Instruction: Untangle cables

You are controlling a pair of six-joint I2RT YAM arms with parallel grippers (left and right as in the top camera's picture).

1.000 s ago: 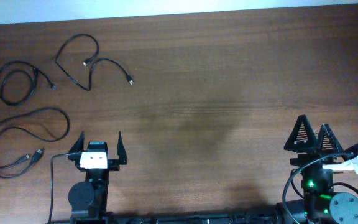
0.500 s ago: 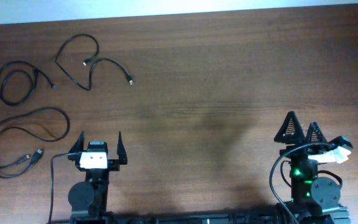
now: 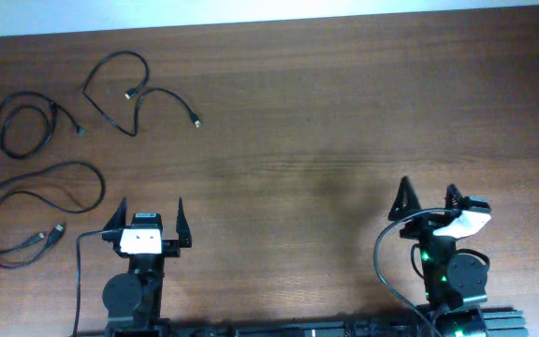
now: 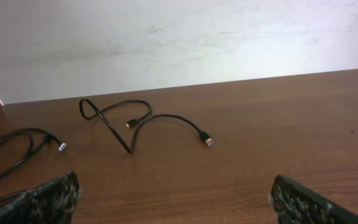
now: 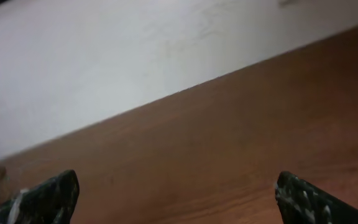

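Observation:
Three thin black cables lie apart at the table's left. One wavy cable [image 3: 120,94] with two plug ends lies at the back; it also shows in the left wrist view [image 4: 135,121]. A small coiled cable [image 3: 26,122] lies at the far left, its plug visible in the left wrist view [image 4: 58,146]. A large looped cable [image 3: 36,206] lies at the front left. My left gripper [image 3: 148,217] is open and empty near the front edge, right of the looped cable [image 4: 176,202]. My right gripper [image 3: 426,198] is open and empty at the front right [image 5: 176,199].
The wooden table [image 3: 326,122] stretches right of the cables. A white wall [image 4: 179,37] rises behind the table's far edge. Thick black arm wires [image 3: 78,271] hang by the arm bases at the front edge.
My right arm has swung to the left along the front edge, its gripper still open. The left arm and the cables have not moved.

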